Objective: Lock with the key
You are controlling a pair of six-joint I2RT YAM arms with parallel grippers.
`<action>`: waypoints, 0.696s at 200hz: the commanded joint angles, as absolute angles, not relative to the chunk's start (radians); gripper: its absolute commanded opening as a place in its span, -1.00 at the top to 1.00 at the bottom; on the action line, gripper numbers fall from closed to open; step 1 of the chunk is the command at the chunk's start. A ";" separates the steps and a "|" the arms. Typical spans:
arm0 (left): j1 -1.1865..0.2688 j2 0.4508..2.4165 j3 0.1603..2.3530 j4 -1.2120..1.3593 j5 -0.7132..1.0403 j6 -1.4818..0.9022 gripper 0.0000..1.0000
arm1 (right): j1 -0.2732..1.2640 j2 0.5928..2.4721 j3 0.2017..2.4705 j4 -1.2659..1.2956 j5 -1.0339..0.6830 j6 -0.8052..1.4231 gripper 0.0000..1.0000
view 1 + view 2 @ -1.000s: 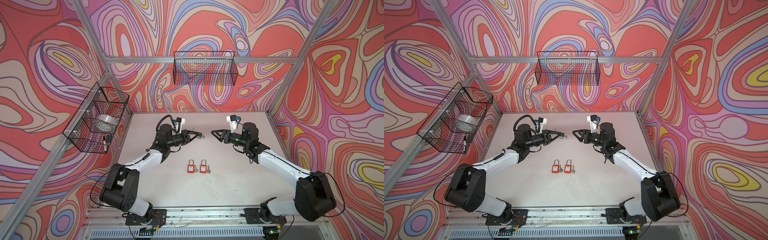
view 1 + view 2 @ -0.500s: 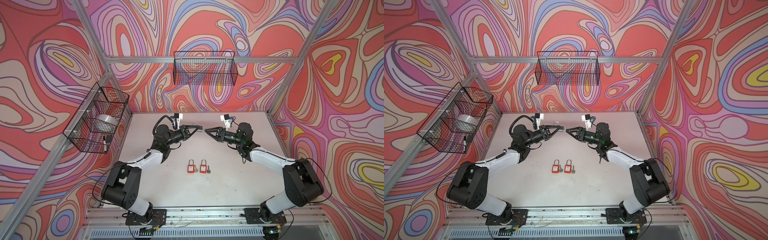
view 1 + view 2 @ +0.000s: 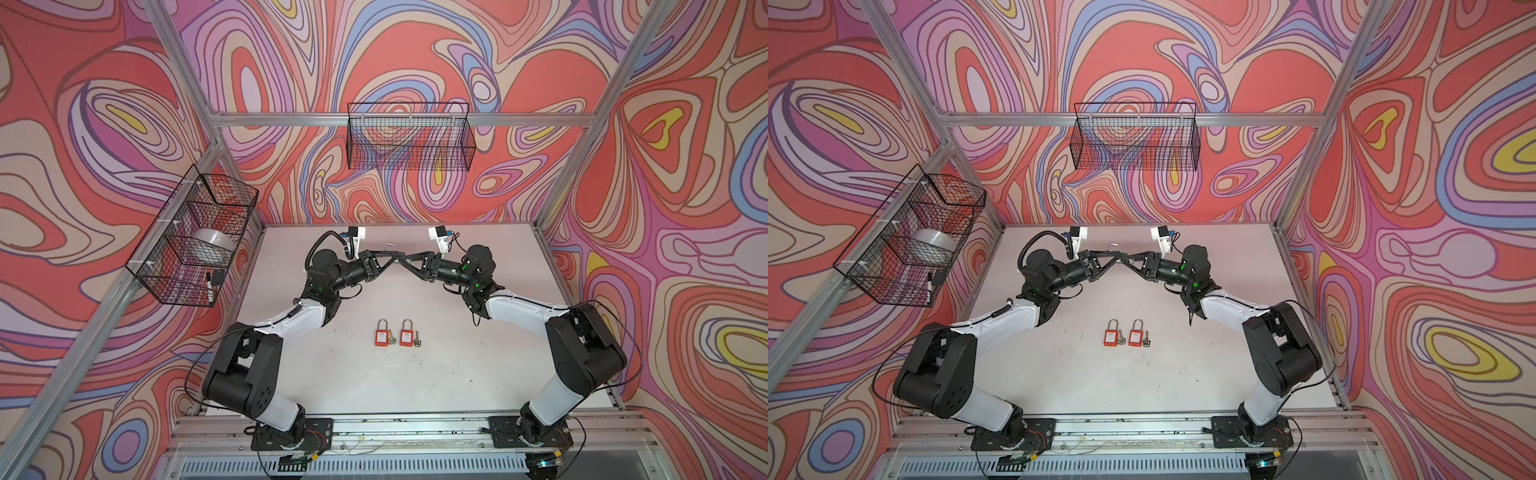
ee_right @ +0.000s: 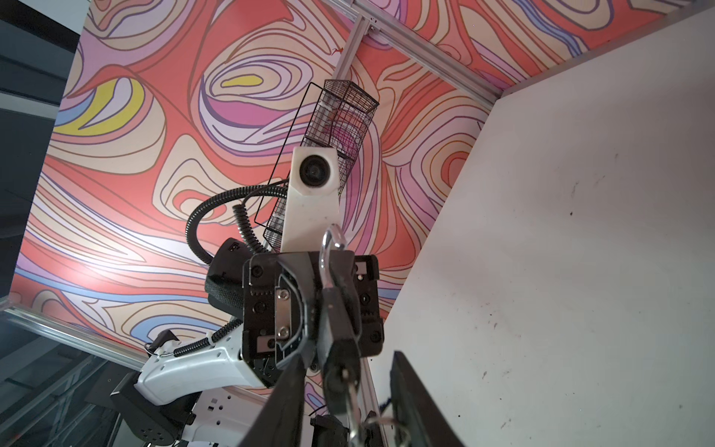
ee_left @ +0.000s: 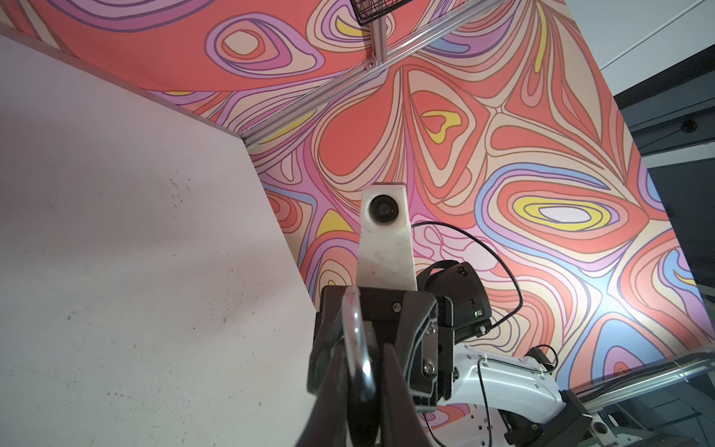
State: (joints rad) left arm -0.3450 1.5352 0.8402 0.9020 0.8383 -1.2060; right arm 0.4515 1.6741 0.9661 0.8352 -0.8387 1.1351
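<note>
L fingers (image 5: 400, 391) clamped shut on the padlock (image 4: 340, 321). It has a dark body and is held up in the air over the back-middle of the worktop (image 3: 478, 374), well clear of the surface. Silver shackle (image 4: 332, 249) sticks out past my grip; in L wrist view it's (image 5: 354, 329) close & blurred. Can't tell if it's snapped home.

Key (image 4: 350, 391) sits in the keyhole at the padlock end facing my R arm, w/ the key ring (image 4: 383, 423) hanging off it. R fingers (image 4: 286, 402) stand apart, one each side of the key, w/ a gap showing on both sides, so no pinch on it yet.

In both top views my 2 arms reach in toward each other & the tips meet nr the middle: L fingers (image 3: 384, 259) from the L, R fingers (image 3: 415, 262) from the R, w/ the shackle (image 3: 1112, 246) poking up btwn them.

Elsewhere: 2 red padlocks (image 3: 380, 337) lie flat side by side nr the worktop's centre, apart from each other, each w/ one of the loose keys (image 3: 392, 340) just beside it. Back-wall basket (image 3: 409, 137) is wire mesh. L-wall basket (image 3: 166, 249) holds a white roll (image 3: 210, 241).
</note>
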 commanded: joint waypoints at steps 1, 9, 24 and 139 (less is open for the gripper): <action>-0.341 1.530 0.830 0.973 0.856 -1.218 1.00 | 0.453 1.680 0.990 0.875 -0.853 1.146 0.32; -0.342 1.531 0.829 0.973 0.856 -1.219 1.00 | 0.453 1.681 0.995 0.877 -0.854 1.150 0.35; -0.341 1.531 0.829 0.973 0.858 -1.220 1.00 | 0.453 1.689 0.998 0.894 -0.859 1.162 0.43; -0.330 1.494 0.817 0.898 0.844 -1.179 0.21 | 0.449 1.703 1.001 0.974 -0.861 1.213 1.00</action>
State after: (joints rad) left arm -0.3397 1.5318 0.8349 0.9070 0.8421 -1.2011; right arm 0.4496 1.7153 0.9829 0.9356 -0.8619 1.2221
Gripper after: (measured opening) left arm 0.339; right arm 0.132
